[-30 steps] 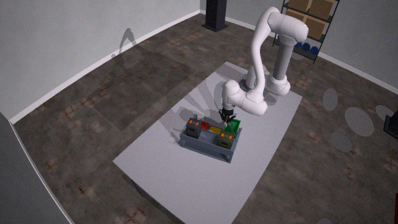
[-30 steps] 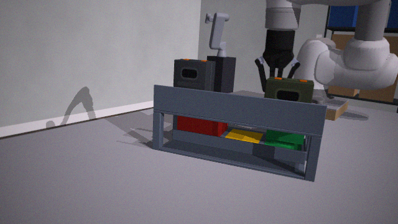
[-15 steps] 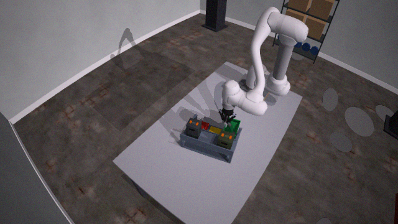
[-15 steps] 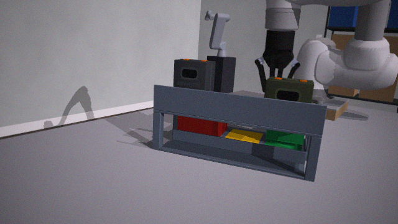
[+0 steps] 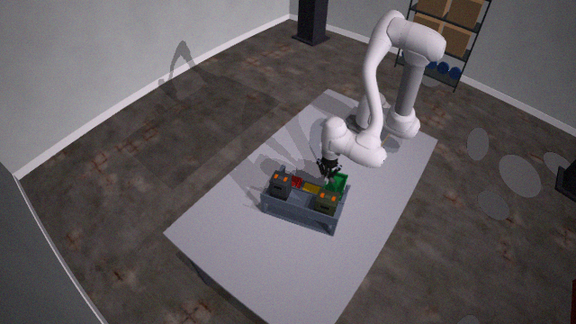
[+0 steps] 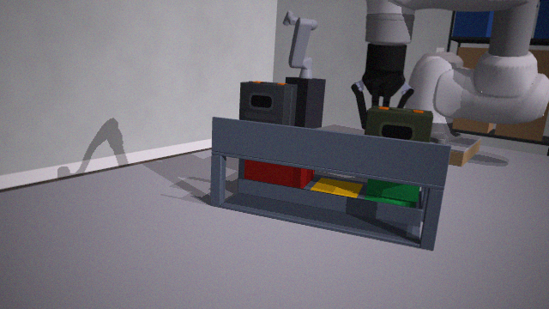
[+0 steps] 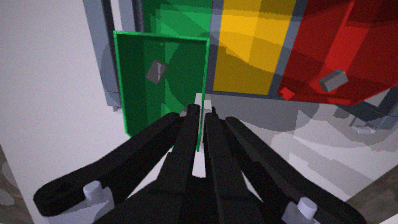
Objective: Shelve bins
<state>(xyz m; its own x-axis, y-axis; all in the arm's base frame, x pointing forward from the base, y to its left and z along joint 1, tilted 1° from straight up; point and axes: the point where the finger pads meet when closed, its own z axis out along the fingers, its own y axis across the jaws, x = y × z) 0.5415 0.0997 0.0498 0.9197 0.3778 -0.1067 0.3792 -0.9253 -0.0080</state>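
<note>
The green bin holds a grey part and lies at the shelf's right end, its far edge against the green mark. It also shows in the top view and under the board in the exterior view. My gripper is shut on the thin side wall of the green bin. The red bin with its grey part sits in the left slot. The yellow mark in the middle slot is bare.
The grey shelf has a low top board. A dark grey box and an olive box stand on top of it. The olive box hides my fingertips in the exterior view.
</note>
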